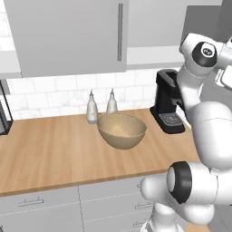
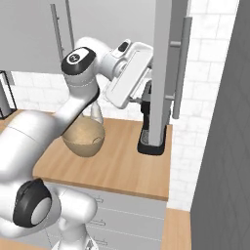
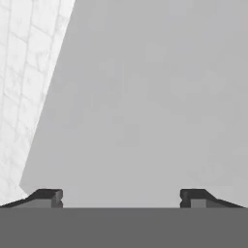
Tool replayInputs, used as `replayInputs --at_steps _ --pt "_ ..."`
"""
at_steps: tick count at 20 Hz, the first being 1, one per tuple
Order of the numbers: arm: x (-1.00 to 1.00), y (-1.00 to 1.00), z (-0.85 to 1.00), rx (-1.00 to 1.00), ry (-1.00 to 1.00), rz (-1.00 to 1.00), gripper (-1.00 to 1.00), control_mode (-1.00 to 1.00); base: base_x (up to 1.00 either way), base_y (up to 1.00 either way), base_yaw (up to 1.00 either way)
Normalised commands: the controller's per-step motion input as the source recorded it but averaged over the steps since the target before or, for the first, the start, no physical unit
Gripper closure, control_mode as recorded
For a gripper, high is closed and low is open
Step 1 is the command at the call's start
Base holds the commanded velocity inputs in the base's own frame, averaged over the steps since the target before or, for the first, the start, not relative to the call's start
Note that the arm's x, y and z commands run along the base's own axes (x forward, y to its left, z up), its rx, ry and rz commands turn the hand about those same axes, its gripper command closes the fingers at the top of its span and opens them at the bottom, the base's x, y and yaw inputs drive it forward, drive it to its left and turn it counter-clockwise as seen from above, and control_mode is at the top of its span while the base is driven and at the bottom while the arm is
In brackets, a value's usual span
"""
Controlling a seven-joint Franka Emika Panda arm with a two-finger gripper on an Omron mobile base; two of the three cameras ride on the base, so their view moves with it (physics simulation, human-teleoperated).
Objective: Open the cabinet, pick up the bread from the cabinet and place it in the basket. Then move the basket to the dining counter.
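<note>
We see the claw's [image 3: 121, 197] dark tips before a flat light-grey cabinet [image 3: 145, 97] door, with white tiled wall [image 3: 24, 72] to their left. Below the claw sits the tan, beige-speckled basket [image 1: 121, 130] on a light-brown wood-plank counter [image 1: 54, 154]. Behind the basket stand two white bottles [image 1: 92, 110]. A black coffee machine [image 1: 167, 102] stands beneath the claw.
</note>
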Motion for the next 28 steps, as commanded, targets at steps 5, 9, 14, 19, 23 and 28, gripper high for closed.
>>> replayInputs --at_steps 5,9,14,19,23,28 --pt "-0.07 0.54 0.00 0.00 0.00 0.00 -1.00 -1.00 0.00 0.00 0.00" --pt "-0.06 1.00 -0.30 0.09 0.00 0.00 -1.00 -1.00 0.00 0.00 0.00" --pt "-0.03 0.99 -0.61 0.30 -0.01 0.00 -1.00 -1.00 0.00 0.00 0.00" --pt "0.01 0.71 -0.74 0.46 0.00 0.05 -1.00 -1.00 0.00 0.00 0.00" --pt "0.16 0.48 -0.84 0.63 -0.16 -0.02 -1.00 -1.00 0.00 0.00 0.00" --pt "0.35 0.55 -0.78 0.61 -0.40 -0.09 -1.00 -1.00 0.00 0.00 0.00"
